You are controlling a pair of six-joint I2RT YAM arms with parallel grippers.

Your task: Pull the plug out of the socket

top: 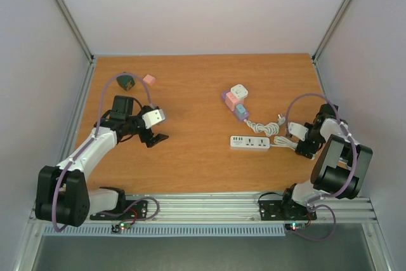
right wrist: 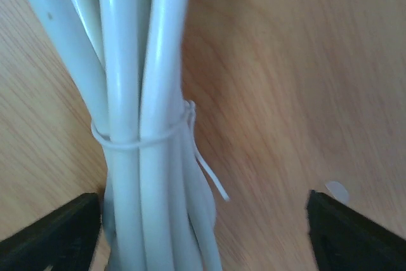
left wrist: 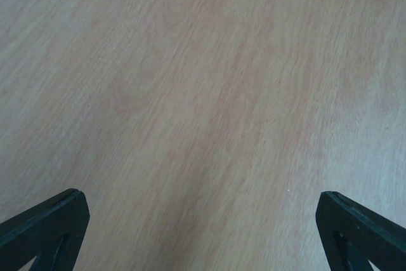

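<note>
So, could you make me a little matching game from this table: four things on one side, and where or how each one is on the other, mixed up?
Things
1. white power strip
2. small pink cube
3. cable bundle
4. left pincer

Place or state
A. wide open over the bare tabletop
B. held together by a thin white tie
C. far left, beside a dark green object
D. lying flat, a row of sockets on top

Pairs: 1-D, 2-C, 3-B, 4-A.

Table: power strip, cable, adapters, blocks.
</note>
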